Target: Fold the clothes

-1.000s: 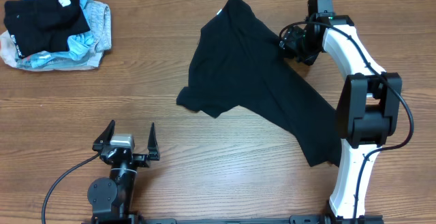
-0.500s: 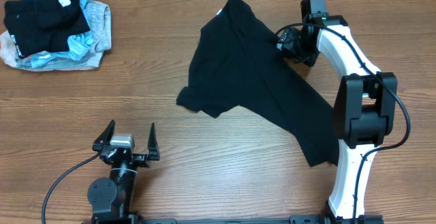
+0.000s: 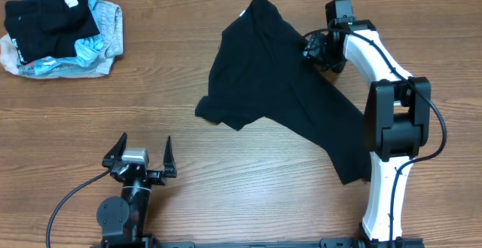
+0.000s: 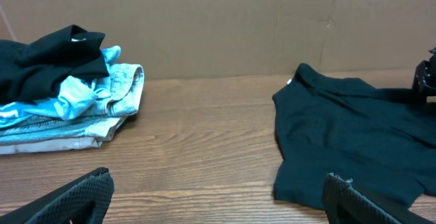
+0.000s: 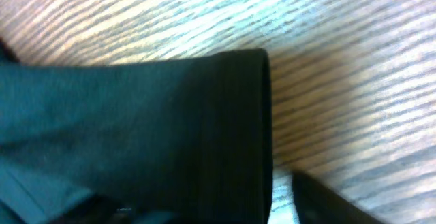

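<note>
Parks the left hand (image 3: 144, 148), fingers spread wide and gripping nothing, at the near edge of the brown wood-grain worktop (image 3: 248, 195), well apart from the cloth, probably to leave it room. Has the large plain black soft-fabric garment (image 3: 263, 82) lying rumpled and unfolded across the middle and right. Holds the right hand (image 3: 316, 50) at its far sleeve hem (image 5: 231, 115), seemingly to draw it flat; cannot tell whether pinching or merely poised.

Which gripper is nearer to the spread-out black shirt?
Right. The right gripper is at the right edge of the black shirt; the left gripper sits near the front, apart from it.
</note>
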`<action>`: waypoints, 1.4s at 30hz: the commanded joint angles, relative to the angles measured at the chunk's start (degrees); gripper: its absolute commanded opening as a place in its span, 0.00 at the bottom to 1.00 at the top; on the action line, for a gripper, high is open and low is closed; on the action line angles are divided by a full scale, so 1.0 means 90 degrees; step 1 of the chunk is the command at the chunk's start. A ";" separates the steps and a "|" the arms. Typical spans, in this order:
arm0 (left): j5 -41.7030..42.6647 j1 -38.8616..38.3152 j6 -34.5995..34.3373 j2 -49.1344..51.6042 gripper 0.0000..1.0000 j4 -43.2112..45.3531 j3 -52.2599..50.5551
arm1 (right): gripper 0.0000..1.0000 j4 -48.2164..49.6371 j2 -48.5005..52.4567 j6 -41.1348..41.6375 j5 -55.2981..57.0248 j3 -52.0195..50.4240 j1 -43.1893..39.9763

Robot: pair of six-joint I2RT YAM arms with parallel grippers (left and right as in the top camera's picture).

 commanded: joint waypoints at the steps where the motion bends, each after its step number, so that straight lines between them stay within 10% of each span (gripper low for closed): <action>1: -0.0066 0.0039 0.0032 -0.0066 1.00 -0.0015 -0.0024 | 0.49 0.0073 0.0182 0.0066 0.0124 0.0027 0.0000; 7: -0.0063 0.0039 0.0029 -0.0066 1.00 -0.0015 -0.0024 | 0.04 0.0039 0.0180 0.0066 0.0124 0.0085 -0.0019; 26: -0.0066 0.0039 0.0029 -0.0066 1.00 -0.0012 -0.0024 | 0.04 -0.1552 0.0177 -0.1603 0.4136 0.4583 -0.0792; 27: -0.0066 0.0039 0.0029 -0.0066 1.00 -0.0015 -0.0024 | 0.12 -0.1503 0.0177 -0.1685 0.4090 0.4736 -0.0889; 29: -0.0066 0.0039 0.0029 -0.0066 1.00 -0.0015 -0.0024 | 0.92 -0.1440 0.0177 -0.1868 0.3842 0.5034 -0.1105; 30: -0.0066 0.0039 0.0032 -0.0066 1.00 -0.0012 -0.0024 | 1.00 -0.1445 0.0177 -0.1979 0.3623 0.5119 -0.1195; 42: -0.0063 0.0039 0.0029 -0.0066 1.00 -0.0015 -0.0024 | 1.00 -0.2701 0.0053 -0.1593 0.1987 0.5178 -0.1212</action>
